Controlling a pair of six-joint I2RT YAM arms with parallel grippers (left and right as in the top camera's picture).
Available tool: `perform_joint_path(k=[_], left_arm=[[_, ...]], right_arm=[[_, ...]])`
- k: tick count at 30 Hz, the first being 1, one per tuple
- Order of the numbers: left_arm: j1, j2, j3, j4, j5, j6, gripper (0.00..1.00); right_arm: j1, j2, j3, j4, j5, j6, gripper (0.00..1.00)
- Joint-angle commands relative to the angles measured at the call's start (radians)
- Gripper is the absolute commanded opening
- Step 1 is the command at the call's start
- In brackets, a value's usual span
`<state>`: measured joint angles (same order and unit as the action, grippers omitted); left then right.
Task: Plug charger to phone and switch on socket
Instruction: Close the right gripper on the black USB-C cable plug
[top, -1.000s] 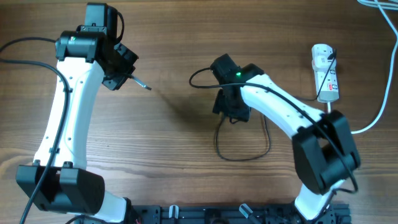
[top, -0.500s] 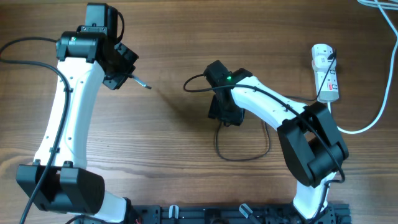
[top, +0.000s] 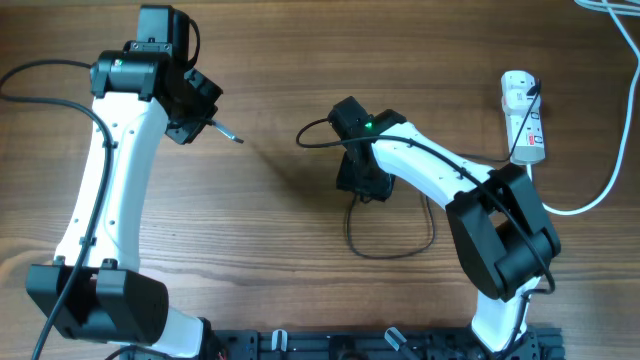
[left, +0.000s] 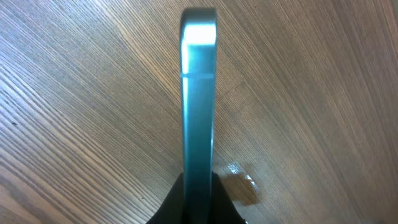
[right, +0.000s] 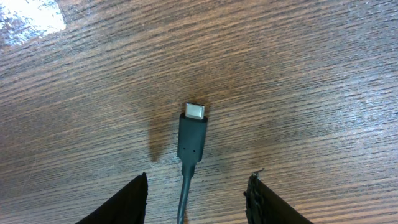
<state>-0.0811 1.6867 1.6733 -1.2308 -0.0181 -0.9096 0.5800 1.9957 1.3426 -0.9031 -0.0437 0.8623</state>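
Note:
My left gripper (top: 207, 122) is shut on the phone (top: 226, 132) and holds it edge-on above the table at the back left. In the left wrist view the phone's teal edge (left: 198, 93) rises from between the jaws (left: 198, 202). The charger's thin black cable (top: 385, 256) loops on the table at the centre. My right gripper (top: 362, 188) hovers over its end. In the right wrist view the connector tip (right: 191, 140) lies between the open jaws (right: 196, 190), which do not touch it. The white socket (top: 524, 118) lies at the back right.
A thick white cord (top: 610, 180) curves from the socket area along the right edge. Another white cord (top: 600, 8) crosses the back right corner. A black rail (top: 380, 345) runs along the front edge.
My right arm has shifted a little to the left over the cable end, then held still. The left arm and phone have not moved.

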Motion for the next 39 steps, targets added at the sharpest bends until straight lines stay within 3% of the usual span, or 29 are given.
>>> perform_joint_path(k=[1,14,26,39], left_arm=[[0.006,-0.016,-0.005,0.006,-0.017,0.016,0.04],[0.006,-0.016,-0.005,0.004,-0.018,0.016,0.04],[0.006,-0.016,-0.005,0.003,-0.018,0.016,0.04],[0.006,-0.016,-0.005,0.004,-0.018,0.016,0.04]], right_arm=[[0.002,0.013,-0.01,0.002,0.025,0.009,0.51],[0.002,0.04,-0.049,0.037,0.03,0.008,0.49],[0.002,0.041,-0.065,0.079,-0.002,0.003,0.33],[0.002,0.041,-0.065,0.087,-0.01,0.005,0.26]])
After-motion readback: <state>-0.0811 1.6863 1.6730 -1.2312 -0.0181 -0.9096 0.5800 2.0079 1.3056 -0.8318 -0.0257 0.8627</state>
